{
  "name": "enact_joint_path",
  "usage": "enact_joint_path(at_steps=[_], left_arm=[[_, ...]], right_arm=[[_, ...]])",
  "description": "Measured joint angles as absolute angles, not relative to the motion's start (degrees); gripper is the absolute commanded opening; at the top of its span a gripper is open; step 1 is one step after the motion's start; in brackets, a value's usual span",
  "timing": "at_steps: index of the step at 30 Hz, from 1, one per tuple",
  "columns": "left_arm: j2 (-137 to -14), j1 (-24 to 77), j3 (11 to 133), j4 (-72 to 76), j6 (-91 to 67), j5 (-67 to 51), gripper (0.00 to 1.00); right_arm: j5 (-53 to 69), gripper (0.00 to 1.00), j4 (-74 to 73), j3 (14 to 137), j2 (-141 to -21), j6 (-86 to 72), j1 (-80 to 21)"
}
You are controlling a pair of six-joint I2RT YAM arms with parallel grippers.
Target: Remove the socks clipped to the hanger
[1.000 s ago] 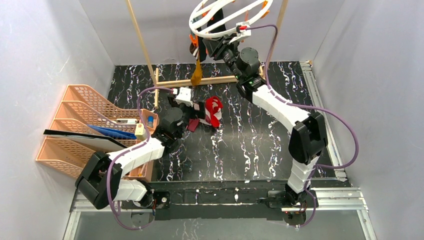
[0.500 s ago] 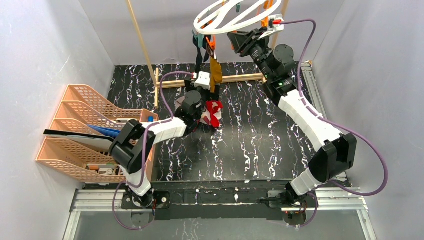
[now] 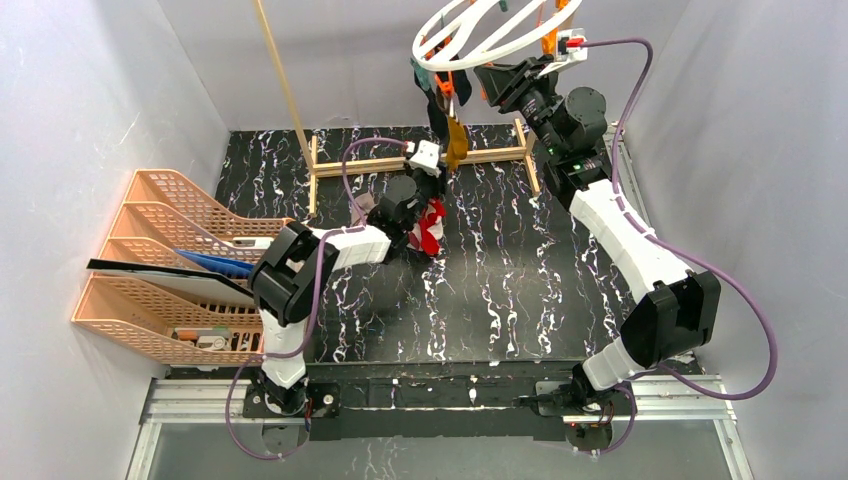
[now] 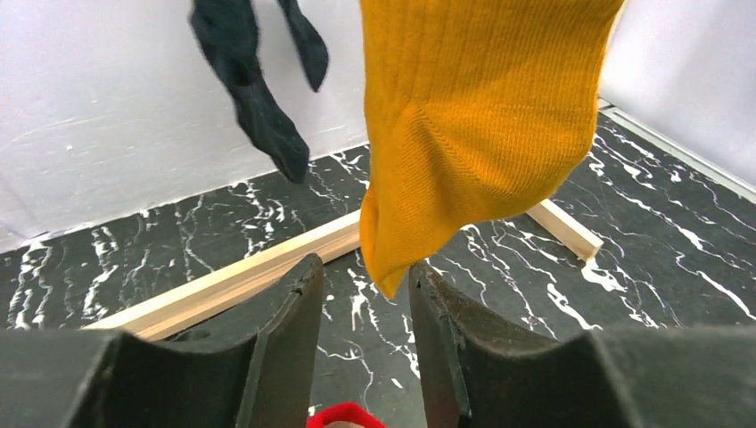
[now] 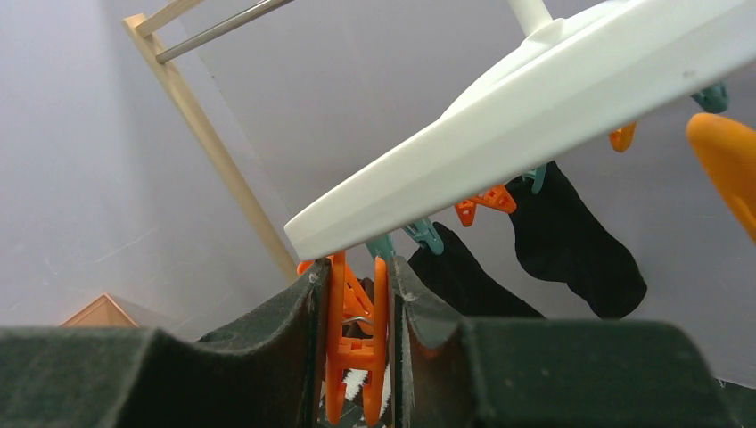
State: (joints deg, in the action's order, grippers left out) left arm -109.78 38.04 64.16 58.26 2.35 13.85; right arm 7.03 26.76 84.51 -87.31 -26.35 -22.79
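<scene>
Above the black marbled bench (image 4: 669, 232) my left hand (image 4: 365, 276) has moved across to the mustard ribbed sock (image 4: 472, 116) hanging from the round white plastic hanger (image 5: 535, 116); its toe dips into my narrow gap. My right hand (image 5: 357, 276) pinches an orange plastic clothespin (image 5: 355, 348) under that ring.

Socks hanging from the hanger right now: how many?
3: the mustard sock, tip inside the left gripper; one black sock behind it; a second black sock beside that. More may be hidden.
</scene>
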Motion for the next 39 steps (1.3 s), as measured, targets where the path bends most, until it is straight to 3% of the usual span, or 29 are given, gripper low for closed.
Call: enact_joint_path(at_steps=[4,8,10,11,12,13,15,16,23,28,39], left_arm=[[-112.4,38.0,66.2,58.7,1.6,11.3,0.76],[-114.4,38.0,67.7,58.7,0.7,9.3,0.80],[-115.0,38.0,68.4,58.9,0.6,8.7,0.64],[-115.3,38.0,68.7,59.0,0.4,8.3,0.47],[-115.5,38.0,68.9,59.3,0.3,8.1,0.14],[-115.8,38.0,69.1,59.5,0.0,7.8,0.00],[-116.1,37.9,69.3,59.6,0.2,7.5,0.00],[-116.1,37.8,69.3,59.6,0.3,7.5,0.00],[-112.3,37.7,62.7,59.8,0.2,9.0,0.00],[-106.2,38.0,56.5,59.5,0.7,9.7,0.00],[-93.3,46.8,48.7,59.3,8.0,14.7,0.00]], right_arm=[[8.2,0.22,26.8,84.5,-87.3,-27.0,-22.3],[9.0,0.22,26.9,84.5,-87.3,-27.3,-21.9],[9.2,0.22,26.9,84.5,-87.3,-27.4,-21.7],[9.2,0.22,26.9,84.5,-87.3,-27.5,-21.6],[9.3,0.22,26.9,84.5,-87.3,-27.7,-21.5],[9.4,0.23,26.9,84.5,-87.3,-27.9,-21.4],[9.5,0.33,26.9,84.5,-87.3,-28.1,-21.4],[9.6,0.60,26.9,84.5,-87.3,-28.2,-21.4],[9.2,0.83,26.9,82.3,-87.0,-28.5,-20.6],[8.7,0.89,26.5,77.5,-85.6,-28.5,-20.6],[8.7,0.89,25.2,68.4,-80.6,-30.1,-21.2]])
